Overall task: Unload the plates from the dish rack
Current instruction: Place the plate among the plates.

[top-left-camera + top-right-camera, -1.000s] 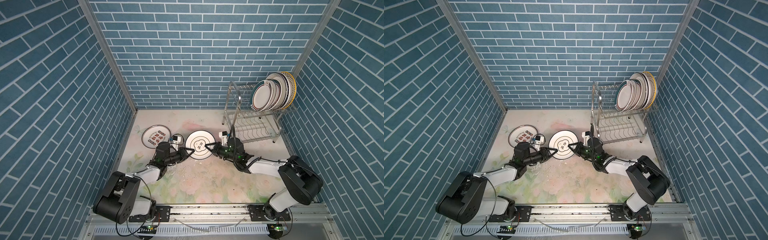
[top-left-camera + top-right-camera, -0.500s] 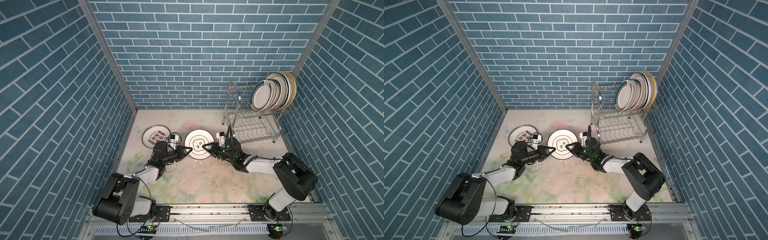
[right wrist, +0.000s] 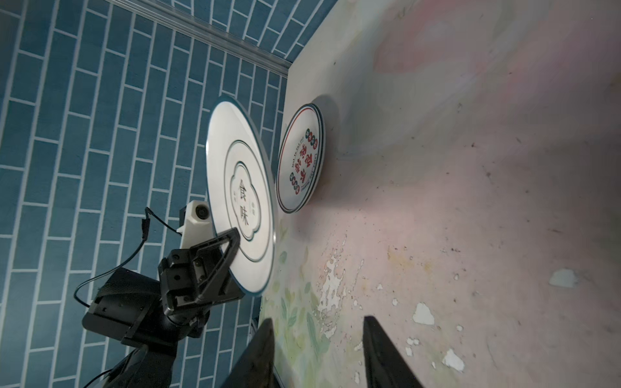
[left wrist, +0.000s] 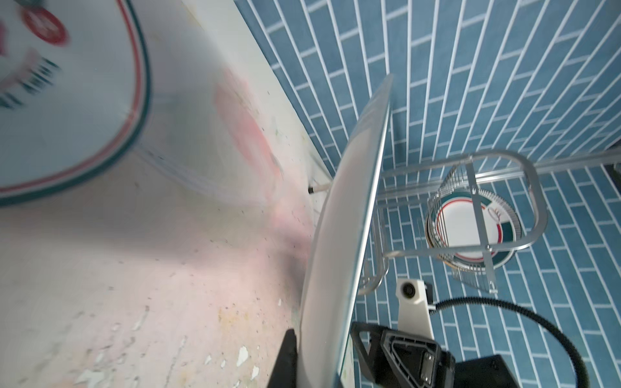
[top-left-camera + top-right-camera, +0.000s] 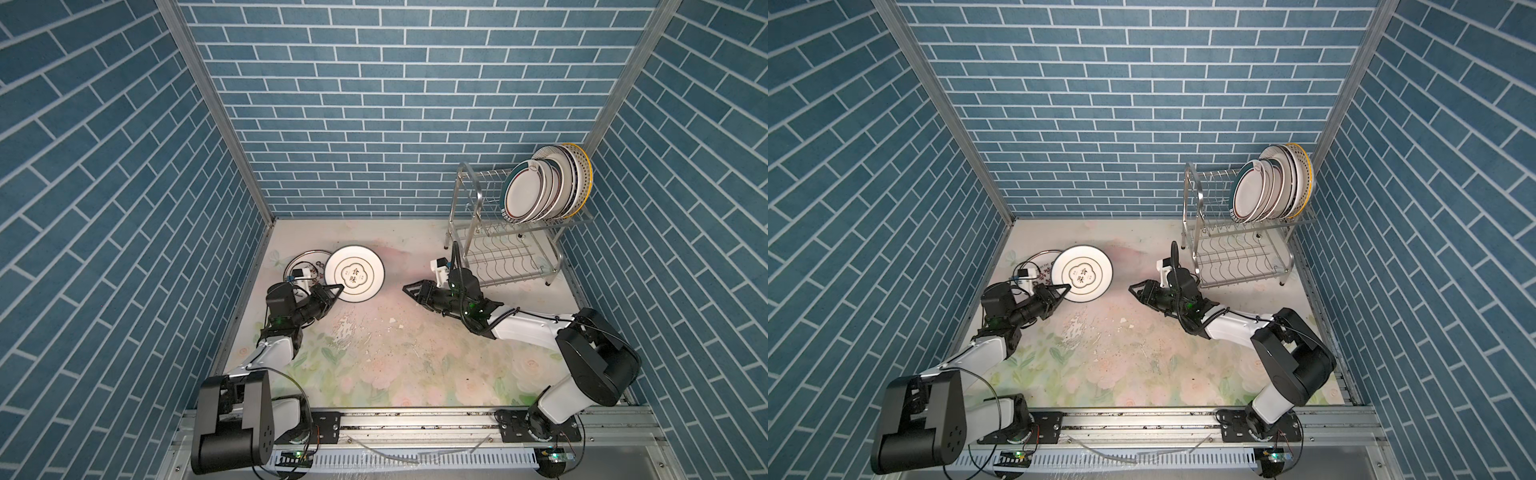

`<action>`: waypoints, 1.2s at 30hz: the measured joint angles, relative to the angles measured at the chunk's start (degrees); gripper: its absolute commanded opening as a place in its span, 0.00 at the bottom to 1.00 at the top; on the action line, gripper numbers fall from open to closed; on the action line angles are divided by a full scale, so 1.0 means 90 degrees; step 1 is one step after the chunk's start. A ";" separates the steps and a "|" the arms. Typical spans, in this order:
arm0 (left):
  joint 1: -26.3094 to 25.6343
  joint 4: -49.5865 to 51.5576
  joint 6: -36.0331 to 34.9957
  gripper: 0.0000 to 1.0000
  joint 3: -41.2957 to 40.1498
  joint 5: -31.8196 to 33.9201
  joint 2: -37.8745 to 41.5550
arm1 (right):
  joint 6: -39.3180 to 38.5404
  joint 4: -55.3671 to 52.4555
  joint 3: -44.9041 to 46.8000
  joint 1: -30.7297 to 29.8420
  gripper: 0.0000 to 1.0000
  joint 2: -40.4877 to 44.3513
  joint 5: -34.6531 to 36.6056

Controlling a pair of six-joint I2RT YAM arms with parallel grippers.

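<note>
My right gripper (image 3: pixel 317 321) has released and backed away, jaws apart, empty; left gripper (image 5: pixel 338 289) clamps the plate (image 5: pixel 354 272) by its rim.

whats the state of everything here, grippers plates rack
left gripper: shut on held plate, at its rim
right gripper: open, empty
held plate: clamped, off the table
red-lettered plate: flat on table
rack plates: upright in rack's top tier
rack: standing, lower tier empty
</note>
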State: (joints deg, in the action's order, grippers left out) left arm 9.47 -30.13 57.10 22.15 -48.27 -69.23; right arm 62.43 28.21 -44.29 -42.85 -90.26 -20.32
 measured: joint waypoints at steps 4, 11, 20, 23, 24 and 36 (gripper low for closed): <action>0.0738 0.0180 0.0012 0.00 0.0131 0.0092 -0.0158 | -0.0481 -0.1076 -0.0170 0.0005 0.44 0.0236 0.0163; 0.1355 0.0469 -0.0051 0.00 0.0707 0.0520 -0.0879 | -0.1472 -0.2907 -0.0784 0.0007 0.44 0.0561 0.0656; 0.1583 0.0491 -0.0170 0.00 0.1287 0.0697 -0.2198 | -0.2101 -0.4056 -0.1035 0.0007 0.44 0.0590 0.1139; 0.1588 0.0257 -0.0117 0.00 0.1372 0.0699 -0.2671 | -0.2142 -0.4187 -0.1035 0.0007 0.44 0.0595 0.1180; 0.1586 0.0131 -0.0078 0.00 0.1387 0.0685 -0.2849 | -0.2147 -0.4223 -0.1035 0.0007 0.44 0.0602 0.1185; 0.1586 -0.0610 0.0219 0.09 0.1625 0.0549 -0.3704 | -0.2166 -0.4471 -0.1035 -0.0002 0.44 0.0860 0.1185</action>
State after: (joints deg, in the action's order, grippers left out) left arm 23.75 -35.62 59.07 36.77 -43.33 -102.56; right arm 42.94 -12.03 -53.60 -42.87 -82.52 -9.65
